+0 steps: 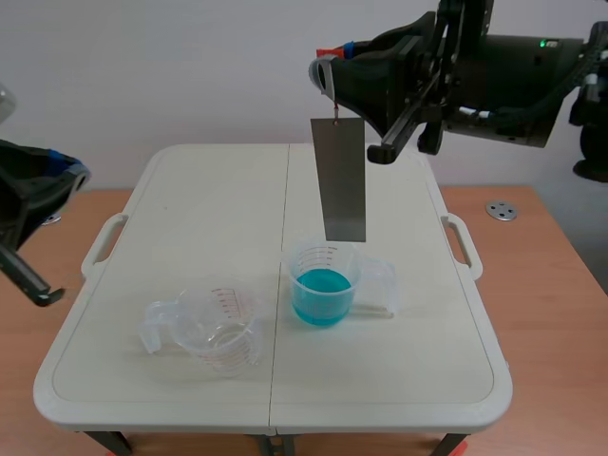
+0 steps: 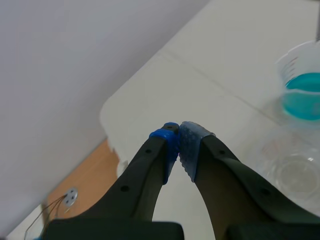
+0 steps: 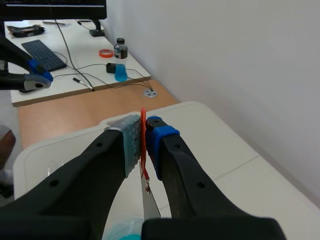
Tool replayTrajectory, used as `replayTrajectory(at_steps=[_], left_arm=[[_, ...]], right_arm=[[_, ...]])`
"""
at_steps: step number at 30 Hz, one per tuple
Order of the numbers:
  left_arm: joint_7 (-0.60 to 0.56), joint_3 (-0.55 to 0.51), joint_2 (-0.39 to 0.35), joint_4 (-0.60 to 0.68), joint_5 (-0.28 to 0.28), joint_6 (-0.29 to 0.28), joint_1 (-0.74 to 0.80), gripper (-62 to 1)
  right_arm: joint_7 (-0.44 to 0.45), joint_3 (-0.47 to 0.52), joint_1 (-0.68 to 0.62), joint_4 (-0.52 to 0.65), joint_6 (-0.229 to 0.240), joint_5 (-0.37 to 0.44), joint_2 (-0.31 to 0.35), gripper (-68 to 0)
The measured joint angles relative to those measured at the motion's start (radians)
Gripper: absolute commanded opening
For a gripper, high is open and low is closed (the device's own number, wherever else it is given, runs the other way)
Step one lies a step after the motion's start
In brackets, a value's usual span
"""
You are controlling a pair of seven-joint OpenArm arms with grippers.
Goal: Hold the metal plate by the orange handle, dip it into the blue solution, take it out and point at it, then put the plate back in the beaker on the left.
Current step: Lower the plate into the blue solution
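A long grey metal plate (image 1: 340, 179) hangs upright from a thin orange handle (image 3: 143, 145), its lower edge just above the beaker of blue solution (image 1: 322, 284). My right gripper (image 1: 332, 59) is raised over the table's middle and shut on the orange handle; in the right wrist view the handle is pinched between the pads and the plate (image 3: 149, 204) drops below them. An empty clear beaker (image 1: 222, 330) stands to the left of the blue one. My left gripper (image 2: 179, 140) is shut on nothing, off the table's left edge; its view shows the blue solution (image 2: 303, 95) and the empty beaker (image 2: 295, 172) ahead.
The white folding table (image 1: 190, 218) has side handles (image 1: 103, 242) and sits on a wooden desk. A small round metal fitting (image 1: 501, 210) lies on the desk at the right. A second desk with a keyboard (image 3: 44, 54) and cables shows behind in the right wrist view.
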Motion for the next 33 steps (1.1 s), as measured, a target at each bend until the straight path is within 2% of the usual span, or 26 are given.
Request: replayTrajectory(at_steps=[7, 10, 14, 16, 21, 25, 33], left_arm=[[-0.034, -0.171, -0.005, -0.007, 0.000, 0.107, 0.253, -58.2], [-0.034, -0.214, -0.005, -0.016, 0.000, 0.152, 0.352, -58.2], [-0.035, -0.236, -0.005, -0.039, 0.000, 0.174, 0.467, -58.2], [-0.036, -0.236, -0.005, -0.064, -0.006, 0.169, 0.515, -58.2], [-0.038, -0.224, -0.002, -0.159, -0.098, 0.141, 0.581, -58.2], [-0.042, -0.180, -0.003, -0.253, -0.104, 0.080, 0.579, -58.2], [-0.119, 0.027, -0.002, -0.418, -0.104, 0.034, 0.574, -58.2]], right_arm=[[0.000, -0.002, 0.000, -0.034, 0.002, -0.028, -0.036, -66.2], [0.001, -0.002, 0.000, -0.054, 0.002, -0.034, -0.051, -66.2], [0.000, -0.002, 0.000, -0.074, 0.002, -0.054, -0.061, -66.2], [0.001, -0.002, 0.000, -0.085, 0.002, -0.055, -0.061, -66.2], [0.000, -0.002, 0.000, -0.147, 0.024, -0.055, -0.080, -66.2], [0.001, -0.002, 0.000, -0.209, 0.024, -0.055, -0.099, -66.2], [0.046, -0.002, 0.000, -0.335, 0.047, -0.108, -0.154, -66.2]])
